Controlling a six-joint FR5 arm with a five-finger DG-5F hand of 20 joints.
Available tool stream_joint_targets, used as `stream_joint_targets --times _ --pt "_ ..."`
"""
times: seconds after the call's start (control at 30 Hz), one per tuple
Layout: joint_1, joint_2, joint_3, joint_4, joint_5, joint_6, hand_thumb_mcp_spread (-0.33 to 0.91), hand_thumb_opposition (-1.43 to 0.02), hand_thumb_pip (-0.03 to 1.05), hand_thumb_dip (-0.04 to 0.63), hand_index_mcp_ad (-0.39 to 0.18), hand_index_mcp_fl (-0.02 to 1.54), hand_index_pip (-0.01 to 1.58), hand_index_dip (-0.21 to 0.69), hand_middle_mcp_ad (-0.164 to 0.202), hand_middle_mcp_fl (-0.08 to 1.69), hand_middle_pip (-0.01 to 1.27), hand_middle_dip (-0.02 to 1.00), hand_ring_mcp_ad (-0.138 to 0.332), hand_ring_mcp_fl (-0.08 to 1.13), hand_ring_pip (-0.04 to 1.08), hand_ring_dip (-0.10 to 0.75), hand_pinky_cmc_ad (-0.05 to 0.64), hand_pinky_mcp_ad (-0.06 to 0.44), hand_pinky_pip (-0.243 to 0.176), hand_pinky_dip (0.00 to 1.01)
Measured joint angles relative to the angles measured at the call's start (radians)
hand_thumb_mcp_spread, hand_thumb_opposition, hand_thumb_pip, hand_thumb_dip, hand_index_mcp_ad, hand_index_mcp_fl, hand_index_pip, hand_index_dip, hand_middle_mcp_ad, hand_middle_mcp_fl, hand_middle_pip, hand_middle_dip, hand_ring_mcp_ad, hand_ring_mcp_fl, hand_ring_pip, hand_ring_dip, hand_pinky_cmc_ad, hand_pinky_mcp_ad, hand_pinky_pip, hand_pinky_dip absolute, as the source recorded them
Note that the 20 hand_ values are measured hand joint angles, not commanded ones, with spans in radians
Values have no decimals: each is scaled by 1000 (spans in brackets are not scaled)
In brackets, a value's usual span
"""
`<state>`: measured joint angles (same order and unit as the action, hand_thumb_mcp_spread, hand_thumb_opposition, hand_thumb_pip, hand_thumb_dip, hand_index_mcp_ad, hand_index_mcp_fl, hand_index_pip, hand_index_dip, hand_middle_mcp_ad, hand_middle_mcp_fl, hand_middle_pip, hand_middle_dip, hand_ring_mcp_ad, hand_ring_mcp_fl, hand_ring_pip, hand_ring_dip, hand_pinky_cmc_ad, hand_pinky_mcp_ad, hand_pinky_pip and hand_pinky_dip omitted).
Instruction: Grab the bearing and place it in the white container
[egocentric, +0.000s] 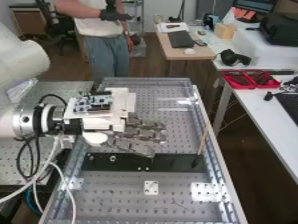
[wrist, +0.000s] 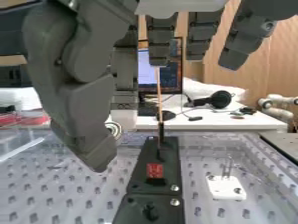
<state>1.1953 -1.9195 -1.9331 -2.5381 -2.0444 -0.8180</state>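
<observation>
Robot hand (egocentric: 144, 134) above bench (egocentric: 113, 200); bearing (wrist: 116, 130) pinched

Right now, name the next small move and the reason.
Probably a slight lift of the hand: the wrist view shows what looks like the bearing right at its edge, but whether it is gripped is unclear; rising should tell.

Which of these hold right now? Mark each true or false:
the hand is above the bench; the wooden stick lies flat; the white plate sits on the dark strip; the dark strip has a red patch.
The hand is above the bench: true.
The wooden stick lies flat: false, it stands up at one end of the dark strip.
The white plate sits on the dark strip: false, it is beside it.
The dark strip has a red patch: true.
</observation>
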Motion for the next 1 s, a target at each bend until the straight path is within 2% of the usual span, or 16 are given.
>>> stream_joint_targets --times 0.13,0.4,0.6,1.0 --pt "21 52 -35 -2 16 -8 443 -995 529 300 -101 356 1489 141 37 2 134 143 145 0 93 51 367 265 -91 180" --pt "127 165 -124 -1 130 -14 443 -995 529 297 -101 354 1489 141 35 2 140 155 147 0 93 51 367 264 -91 180" --pt "258 247 -206 5 279 -7 442 -995 529 300 -101 354 1489 141 28 2 140 155 140 0 93 51 367 276 -91 180" --pt "495 335 -305 15 534 13 442 -995 529 300 -101 354 1489 141 28 2 140 154 138 0 91 51 363 276 -91 180"
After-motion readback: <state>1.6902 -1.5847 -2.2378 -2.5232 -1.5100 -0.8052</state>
